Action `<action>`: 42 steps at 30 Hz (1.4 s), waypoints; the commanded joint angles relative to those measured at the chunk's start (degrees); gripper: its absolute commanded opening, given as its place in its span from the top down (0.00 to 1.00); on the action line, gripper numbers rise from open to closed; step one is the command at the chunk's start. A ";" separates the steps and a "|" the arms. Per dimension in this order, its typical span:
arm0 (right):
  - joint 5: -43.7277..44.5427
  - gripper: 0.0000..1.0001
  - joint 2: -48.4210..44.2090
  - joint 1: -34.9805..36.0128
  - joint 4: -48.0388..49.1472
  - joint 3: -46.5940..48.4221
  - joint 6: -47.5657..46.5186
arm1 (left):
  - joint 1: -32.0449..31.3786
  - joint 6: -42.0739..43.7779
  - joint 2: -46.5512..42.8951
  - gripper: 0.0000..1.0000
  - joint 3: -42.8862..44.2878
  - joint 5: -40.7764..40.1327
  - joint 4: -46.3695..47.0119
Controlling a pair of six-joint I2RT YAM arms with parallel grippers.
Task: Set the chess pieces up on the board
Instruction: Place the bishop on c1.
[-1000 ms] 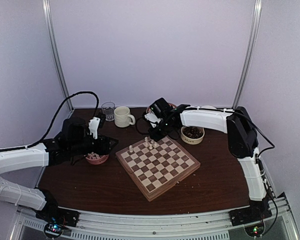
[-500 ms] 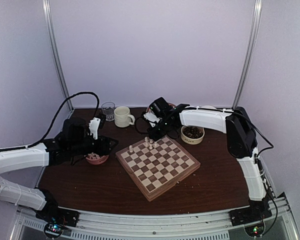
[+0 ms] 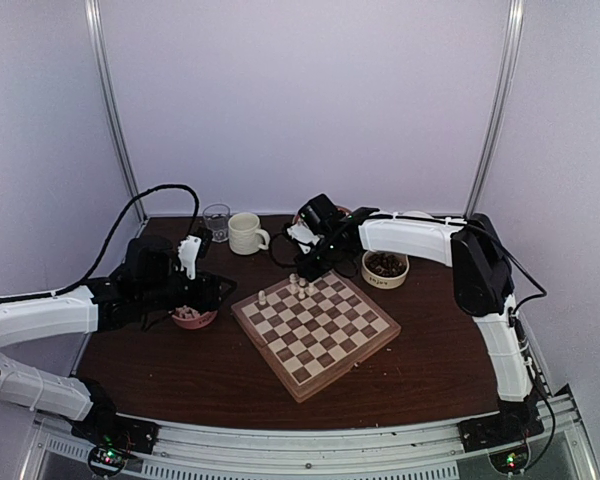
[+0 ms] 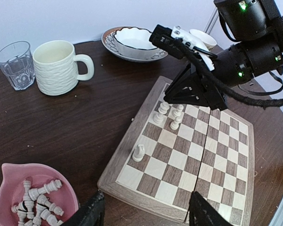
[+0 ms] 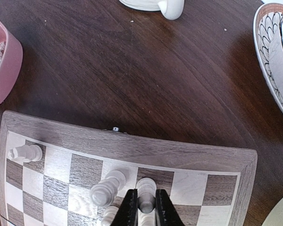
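Your board (image 3: 320,345) lies at the middle of the table (image 3: 180,370), turned so one corner points toward the arm bases. You have five pale chess pieces (image 4: 159,117) on it, all along its far-left rim. Four are bunched at about 12 o'clock from the board's centre, and one knight-like piece (image 4: 138,152) stands alone at about 10 o'clock. Your right gripper (image 5: 145,202) is over that bunch, its two fingers clamped on one of the four. This held piece (image 5: 146,187) is above a dark square in the row next to the rim; you cannot tell whether its base touches the wood. Your left gripper (image 4: 148,202) hangs at 9 o'clock of the board, its two fingers apart with nothing between them. Beneath that arm sits one pink bowl (image 4: 9,175) holding a heap of loose pieces (image 4: 35,203), too tangled to count. At 11 o'clock stand one cream mug (image 4: 56,70) and one clear glass (image 4: 15,66), side by side. At 12 o'clock is one patterned dish (image 4: 111,47) with one white bowl (image 4: 132,37) in it. At 1 o'clock is one cream bowl (image 3: 385,283) with dark contents.
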 commanded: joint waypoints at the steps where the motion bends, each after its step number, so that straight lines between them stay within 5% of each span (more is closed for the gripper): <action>1: 0.25 0.84 0.82 -0.44 -0.70 1.52 -0.28 | 0.33 0.78 0.48 0.39 2.04 0.41 1.43; 7: 0.40 0.76 0.85 -0.44 -0.50 1.52 -0.39 | 0.33 0.79 0.48 0.39 2.05 0.42 1.34; 19: 1.06 0.75 -2.06 -0.53 -0.33 1.15 -0.34 | 0.33 0.76 0.51 0.38 1.84 -0.92 1.25; 24: 1.28 0.74 -5.94 -0.53 1.19 -1.23 0.25 | 0.49 -1.01 2.34 0.39 2.76 -7.95 -1.15; 32: -0.32 0.72 -14.28 0.01 3.52 -7.28 2.13 | 2.92 -3.25 8.57 0.54 6.71 -13.31 -8.05; 42: -3.01 0.70 -26.01 2.84 10.35 -25.53 6.43 | 8.24 -0.77 15.41 0.69 8.93 -13.59 -10.23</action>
